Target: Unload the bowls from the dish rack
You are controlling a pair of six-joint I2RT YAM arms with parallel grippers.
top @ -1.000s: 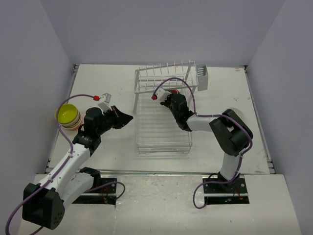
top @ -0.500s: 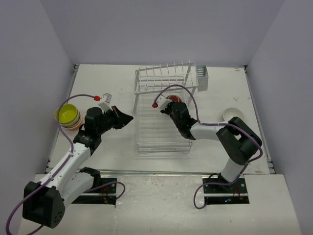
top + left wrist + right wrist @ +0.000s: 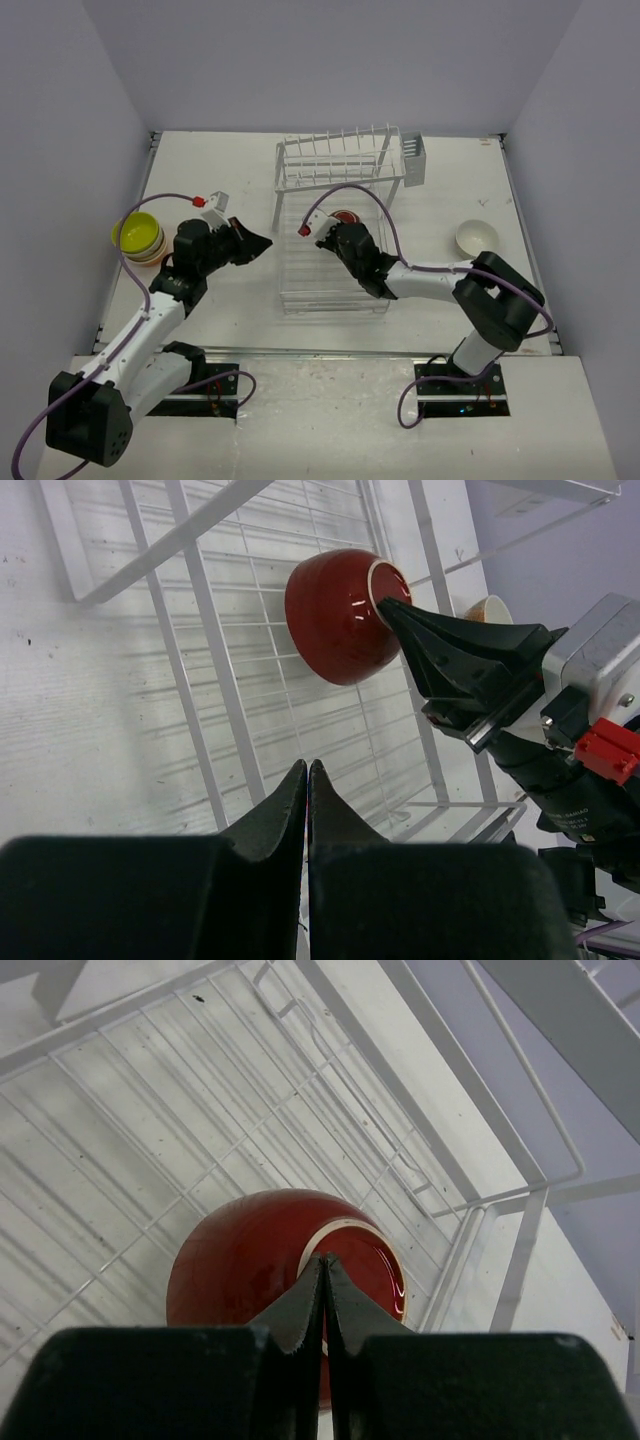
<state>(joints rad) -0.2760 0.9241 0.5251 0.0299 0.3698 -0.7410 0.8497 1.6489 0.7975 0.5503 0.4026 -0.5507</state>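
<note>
The dark red bowl (image 3: 348, 215) with a white foot ring is held bottom-up over the flat grid tray of the white dish rack (image 3: 330, 275). My right gripper (image 3: 343, 226) is shut on its foot ring; the right wrist view shows the closed tips (image 3: 325, 1258) pinching the ring of the bowl (image 3: 240, 1260). My left gripper (image 3: 263, 241) is shut and empty, just left of the rack; its tips (image 3: 306, 768) point at the bowl (image 3: 335, 620). A lime-yellow bowl (image 3: 137, 234) tops a stack at the left. A beige bowl (image 3: 476, 237) sits at the right.
The rack's raised row of tines (image 3: 335, 150) and its cutlery basket (image 3: 413, 160) stand at the back. The rack's rails (image 3: 430, 1150) frame the tray around the bowl. The walls close in on the left, right and back.
My right gripper has pulled back toward the near side of the rack, carrying the dark red bowl away from the tines. The beige bowl at the right is now uncovered. The left arm has not moved.
</note>
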